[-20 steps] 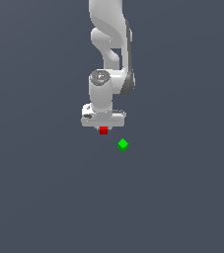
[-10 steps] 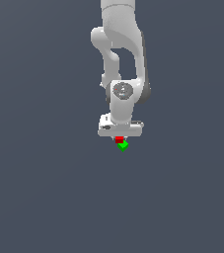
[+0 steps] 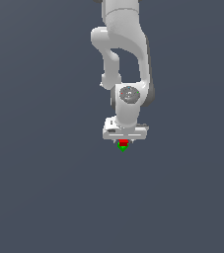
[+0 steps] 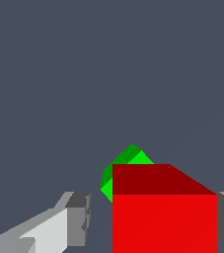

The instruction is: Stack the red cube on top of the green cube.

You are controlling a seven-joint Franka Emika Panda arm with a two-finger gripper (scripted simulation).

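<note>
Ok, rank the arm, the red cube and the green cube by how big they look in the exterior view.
1. Arm, by far the largest.
2. Red cube and green cube: both tiny. The red one hides most of the green, so ranking these two is unsure.

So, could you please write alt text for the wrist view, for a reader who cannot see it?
A red cube fills the foreground between the claw's grey fingers, largely hiding a green cube that peeks out behind it, against a plain dark grey background.
</note>
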